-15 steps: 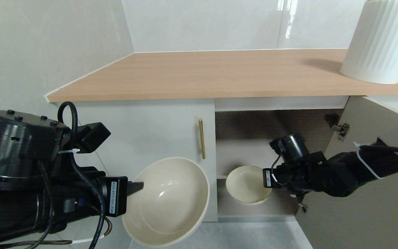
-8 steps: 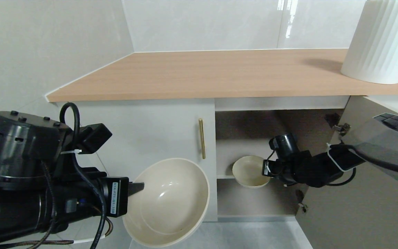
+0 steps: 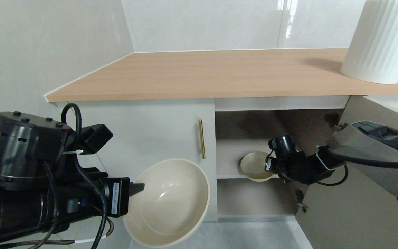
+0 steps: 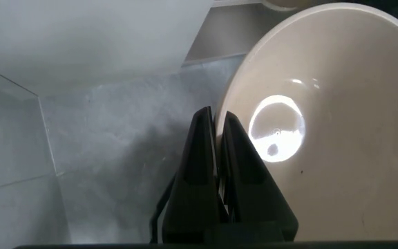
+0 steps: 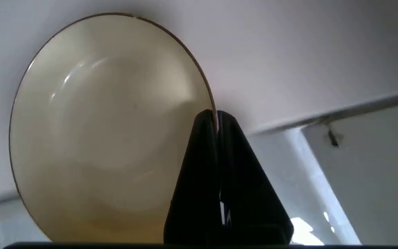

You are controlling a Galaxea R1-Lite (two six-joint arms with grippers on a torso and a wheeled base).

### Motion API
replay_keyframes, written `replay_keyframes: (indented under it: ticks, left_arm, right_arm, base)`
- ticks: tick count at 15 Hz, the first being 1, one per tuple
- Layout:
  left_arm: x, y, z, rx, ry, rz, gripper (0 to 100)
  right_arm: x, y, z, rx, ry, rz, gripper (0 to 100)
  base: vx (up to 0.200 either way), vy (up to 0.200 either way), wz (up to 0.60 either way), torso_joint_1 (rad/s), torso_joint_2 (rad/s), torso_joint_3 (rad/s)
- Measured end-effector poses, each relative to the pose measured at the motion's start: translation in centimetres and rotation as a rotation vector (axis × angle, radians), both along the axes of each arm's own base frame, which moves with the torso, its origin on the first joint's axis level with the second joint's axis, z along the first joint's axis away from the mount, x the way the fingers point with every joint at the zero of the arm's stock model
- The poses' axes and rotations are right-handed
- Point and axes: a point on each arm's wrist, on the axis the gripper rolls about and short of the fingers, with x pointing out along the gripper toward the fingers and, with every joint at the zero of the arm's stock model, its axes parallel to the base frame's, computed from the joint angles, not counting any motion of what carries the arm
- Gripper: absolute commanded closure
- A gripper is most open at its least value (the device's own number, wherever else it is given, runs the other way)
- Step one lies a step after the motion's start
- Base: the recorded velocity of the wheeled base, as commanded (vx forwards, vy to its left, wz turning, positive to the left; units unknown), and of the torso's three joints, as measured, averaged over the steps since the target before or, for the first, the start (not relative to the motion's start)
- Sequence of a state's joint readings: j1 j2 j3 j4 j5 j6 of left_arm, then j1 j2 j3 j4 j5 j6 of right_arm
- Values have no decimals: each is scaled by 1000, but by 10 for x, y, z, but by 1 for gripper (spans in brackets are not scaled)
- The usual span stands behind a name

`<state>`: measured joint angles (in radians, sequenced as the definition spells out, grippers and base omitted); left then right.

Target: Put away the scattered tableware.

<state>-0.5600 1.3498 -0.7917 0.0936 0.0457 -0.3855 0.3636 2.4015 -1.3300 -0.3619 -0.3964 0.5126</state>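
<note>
Left end effector was clamped on the rim of the large bowl, both fingers pressed together with the rim between them, as the left wrist view confirmed. The large bowl was held tilted, its hollow facing up and outward, in front of the closed door, below the brass handle and above the floor.

Right end effector was inside the open compartment of the cabinet, clamped on the rim of the small bowl. The right wrist view showed the fingers together on that rim, with the small bowl tilted. It was at the front edge of the shelf; whether it rested there could not be told.

The open door stood to the right of the compartment. A white ribbed vessel stood at the right end of the surface.
</note>
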Motion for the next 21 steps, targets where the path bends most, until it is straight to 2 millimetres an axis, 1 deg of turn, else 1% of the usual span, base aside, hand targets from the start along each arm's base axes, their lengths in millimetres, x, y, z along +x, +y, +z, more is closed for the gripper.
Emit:
replay_keyframes:
  ticks: [7, 9, 13, 18, 19, 21]
  left_arm:
    - [0, 0, 0, 0, 1, 0, 100]
    - [0, 0, 0, 0, 1, 1, 100]
    - [0, 0, 0, 0, 1, 0, 100]
    - [0, 0, -1, 1, 2, 0, 100]
    - [1, 0, -1, 1, 3, 0, 100]
    - [1, 0, -1, 2, 4, 0, 100]
  right_arm:
    - [30, -10, -7, -4, -33, -101, 100]
    - [36, -13, -8, -2, -41, -114, 100]
    - [41, -14, -10, 7, -53, -125, 100]
    - [42, -14, -11, 6, -53, -127, 100]
    - [42, -14, -11, 6, -53, -127, 0]
    - [42, -14, -11, 6, -51, -127, 0]
  base:
    - [0, 0, 0, 0, 0, 0]
    - [0, 0, 0, 0, 0, 0]
    - [0, 0, 0, 0, 0, 0]
    - [0, 0, 0, 0, 0, 0]
    - [0, 0, 0, 0, 0, 0]
    - [0, 0, 0, 0, 0, 0]
